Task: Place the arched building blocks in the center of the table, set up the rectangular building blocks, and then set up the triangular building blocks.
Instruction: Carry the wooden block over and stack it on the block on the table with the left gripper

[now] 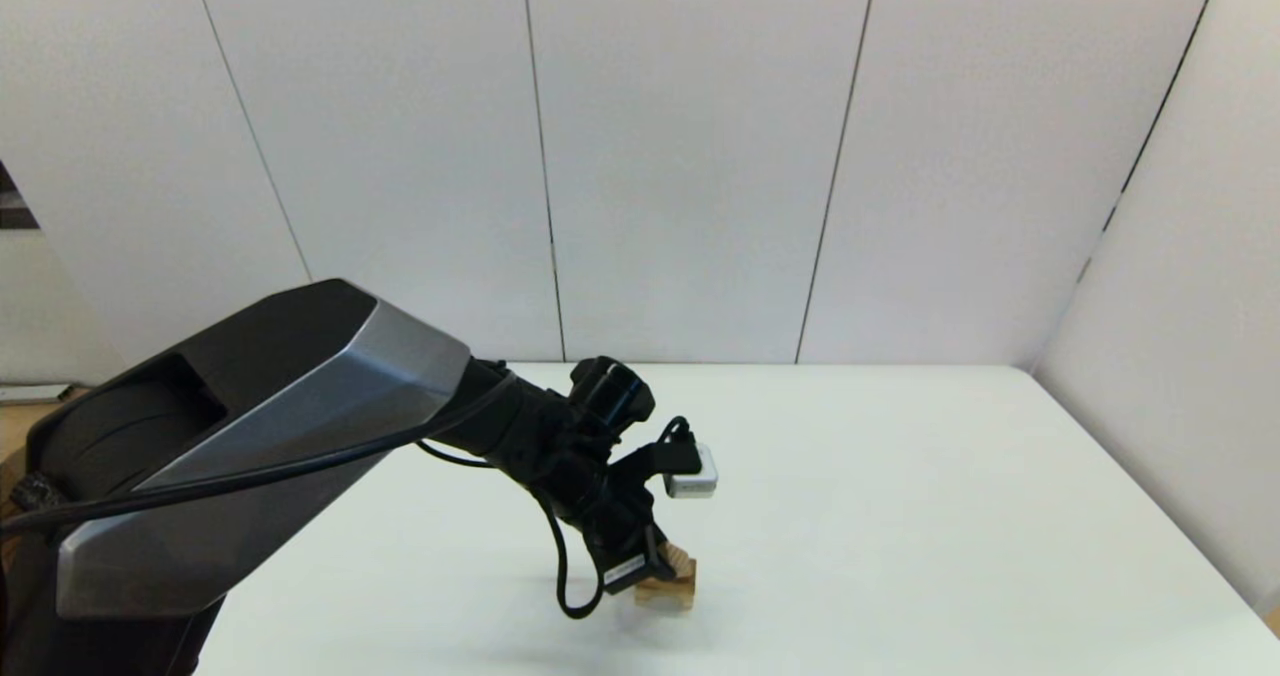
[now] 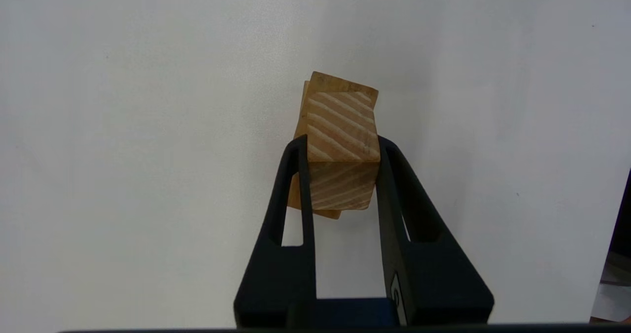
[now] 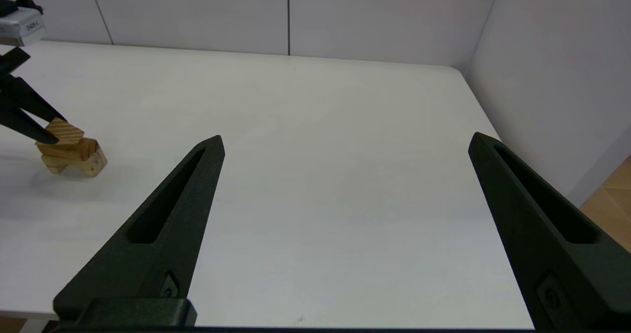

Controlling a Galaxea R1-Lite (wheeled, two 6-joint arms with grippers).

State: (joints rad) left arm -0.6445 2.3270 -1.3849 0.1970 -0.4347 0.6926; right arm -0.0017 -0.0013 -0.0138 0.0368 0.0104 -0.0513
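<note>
The left gripper (image 2: 342,148) has its fingers clamped on the triangular building blocks (image 2: 342,126), ridge crosswise between them, atop the rectangular building blocks (image 3: 66,149) and arched building blocks (image 3: 88,164) mid-surface (image 1: 900,516); the right gripper (image 3: 345,143) idles nearby, fingers spread wide.

Tan with pale diagonal grain stripes: triangular building blocks (image 2: 342,126). Plain white: table (image 1: 900,516). Matte black: left gripper (image 2: 340,150).
</note>
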